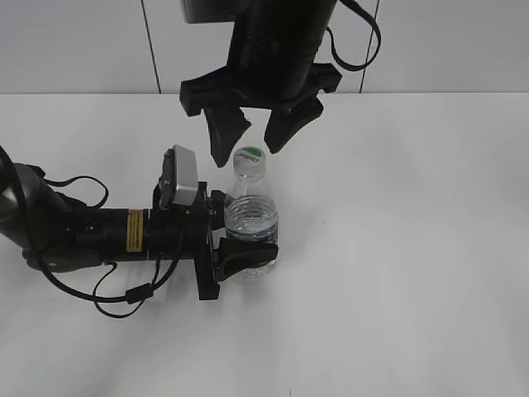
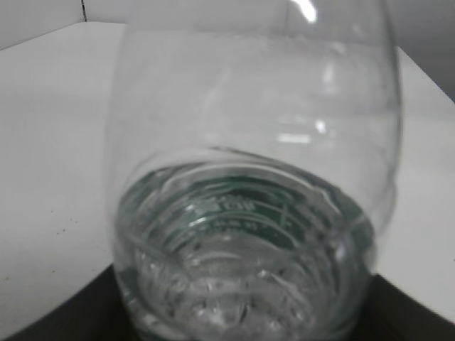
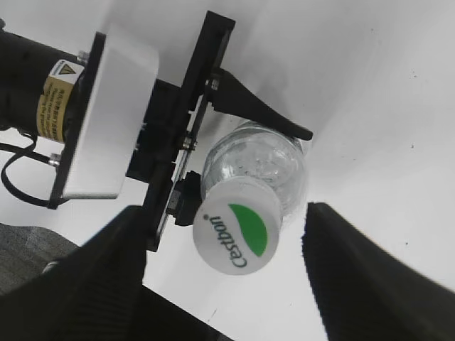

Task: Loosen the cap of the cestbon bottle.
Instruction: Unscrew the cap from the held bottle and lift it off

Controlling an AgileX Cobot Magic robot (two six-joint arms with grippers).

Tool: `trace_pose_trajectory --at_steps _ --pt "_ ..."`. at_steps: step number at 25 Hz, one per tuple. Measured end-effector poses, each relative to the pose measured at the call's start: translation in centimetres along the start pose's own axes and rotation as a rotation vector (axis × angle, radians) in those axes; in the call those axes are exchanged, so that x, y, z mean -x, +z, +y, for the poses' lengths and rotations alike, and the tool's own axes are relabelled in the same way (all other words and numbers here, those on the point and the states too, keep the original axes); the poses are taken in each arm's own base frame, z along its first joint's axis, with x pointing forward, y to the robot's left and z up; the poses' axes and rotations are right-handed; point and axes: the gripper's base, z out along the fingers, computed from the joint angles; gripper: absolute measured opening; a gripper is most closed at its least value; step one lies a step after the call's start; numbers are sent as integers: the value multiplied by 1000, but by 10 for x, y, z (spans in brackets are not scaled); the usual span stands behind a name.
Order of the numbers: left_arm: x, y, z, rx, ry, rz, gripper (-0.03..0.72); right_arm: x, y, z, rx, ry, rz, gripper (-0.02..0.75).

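The cestbon bottle (image 1: 250, 217) stands upright on the white table, clear with a dark green label band. My left gripper (image 1: 240, 240) is shut on its lower body from the left; the bottle fills the left wrist view (image 2: 249, 177). The white cap (image 1: 250, 156) with a green patch sits on the neck. My right gripper (image 1: 256, 132) hangs open just above the cap, one finger on each side, not touching it. In the right wrist view the cap (image 3: 239, 224) lies between the open fingers (image 3: 227, 263), with the bottle (image 3: 259, 160) below it.
The left arm (image 1: 91, 231) lies along the table from the left edge, with loose black cables (image 1: 124, 294) beneath it. A white wall (image 1: 83, 41) stands behind the table's far edge.
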Motion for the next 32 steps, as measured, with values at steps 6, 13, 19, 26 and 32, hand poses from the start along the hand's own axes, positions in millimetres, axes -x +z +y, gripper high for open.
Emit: trace_pose_trajectory --at_steps 6,13,19,26,32 --pt "0 0 0 0 0 0 414 1 15 -2 -3 -2 32 521" --pt "0 0 0 0 0 0 414 1 15 -2 -5 -13 32 454" --pt "0 0 0 -1 0 0 414 1 15 -3 -12 -52 32 301" --pt "0 0 0 -1 0 0 414 1 15 -3 -10 -130 33 301" --pt "0 0 0 -1 0 0 414 1 15 -3 -7 -305 33 301"
